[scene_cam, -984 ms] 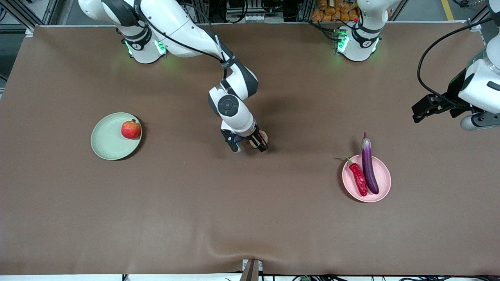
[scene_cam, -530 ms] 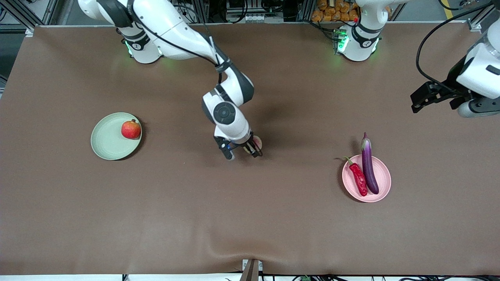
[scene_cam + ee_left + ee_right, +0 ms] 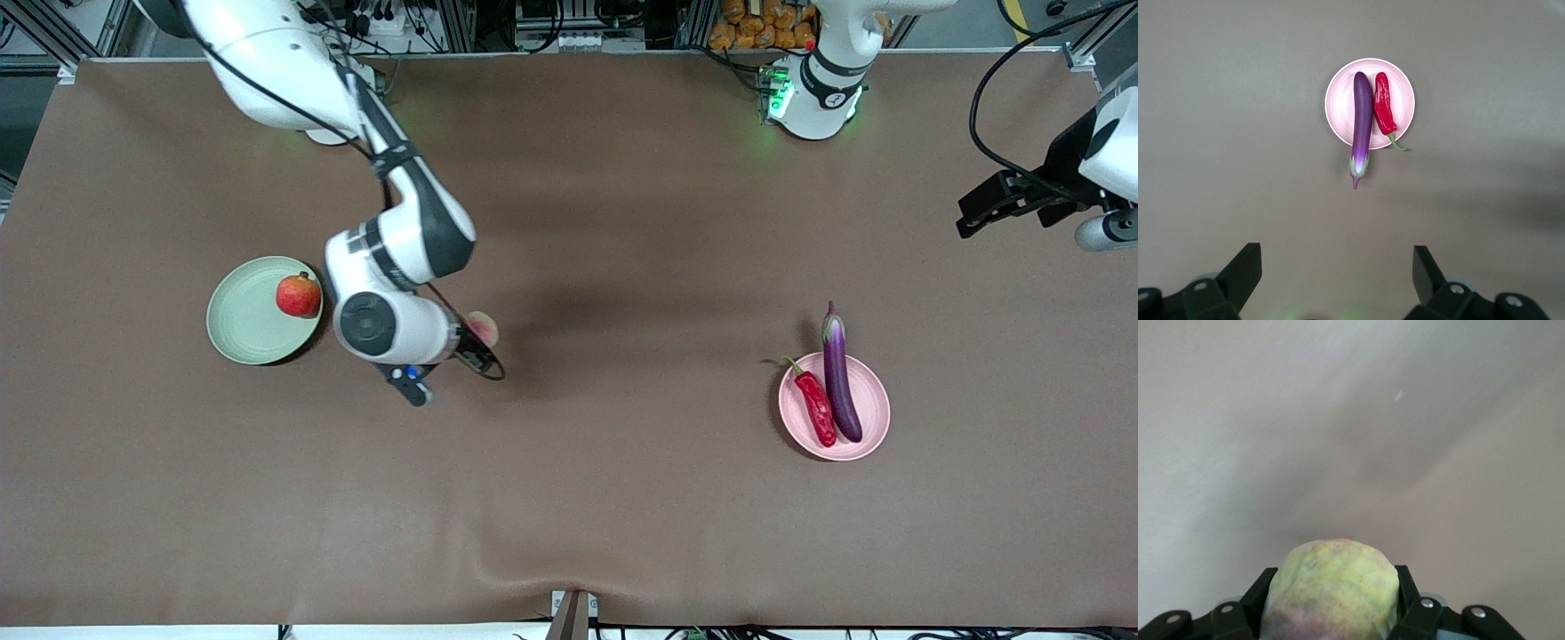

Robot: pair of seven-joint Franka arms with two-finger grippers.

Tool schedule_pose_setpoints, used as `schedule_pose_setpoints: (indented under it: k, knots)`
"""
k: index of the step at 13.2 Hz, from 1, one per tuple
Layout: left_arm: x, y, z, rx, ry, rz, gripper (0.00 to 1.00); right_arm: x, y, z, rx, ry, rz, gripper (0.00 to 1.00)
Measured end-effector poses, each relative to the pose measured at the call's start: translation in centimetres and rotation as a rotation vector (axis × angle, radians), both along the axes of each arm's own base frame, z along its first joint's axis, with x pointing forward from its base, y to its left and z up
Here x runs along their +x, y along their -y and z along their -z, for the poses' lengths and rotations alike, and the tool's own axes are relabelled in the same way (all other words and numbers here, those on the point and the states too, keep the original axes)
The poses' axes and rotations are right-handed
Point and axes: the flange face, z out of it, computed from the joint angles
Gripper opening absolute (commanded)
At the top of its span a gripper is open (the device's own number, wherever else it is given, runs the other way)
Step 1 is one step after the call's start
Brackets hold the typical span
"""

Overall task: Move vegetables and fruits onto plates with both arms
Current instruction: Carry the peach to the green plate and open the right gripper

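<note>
Squeezing the peach (image 3: pixel 1331 587) in the right gripper (image 3: pixel 476 342) over the table (image 3: pixel 622 516), green plate (image 3: pixel 236 333) at nine o'clock. Risking knocking the pomegranate (image 3: pixel 298 295) off. Resting the left gripper (image 3: pixel 1336 260), spread wide, at two o'clock of the pink plate (image 3: pixel 876 400).

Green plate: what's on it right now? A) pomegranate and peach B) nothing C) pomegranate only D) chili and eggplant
C: only the pomegranate sits on the green plate; the peach is held in the right gripper over bare table, and the chili and eggplant lie on the pink plate.
</note>
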Motion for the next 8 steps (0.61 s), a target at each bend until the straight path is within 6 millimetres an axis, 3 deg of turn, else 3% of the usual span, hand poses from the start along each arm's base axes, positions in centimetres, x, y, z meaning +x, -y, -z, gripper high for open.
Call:
schedule_pose_setpoints:
  k: [4,8]
  knots:
    - [-1.7,-0.1,0.0,0.001,-0.013,0.002,1.0,-1.9,12.1,2.7,0.086,-0.059,-0.23,0.0]
    - [-3.5,-0.3,0.2,0.002,-0.024,0.001,1.0,-2.8,24.8,3.3,0.18,-0.05,-0.471,0.0]
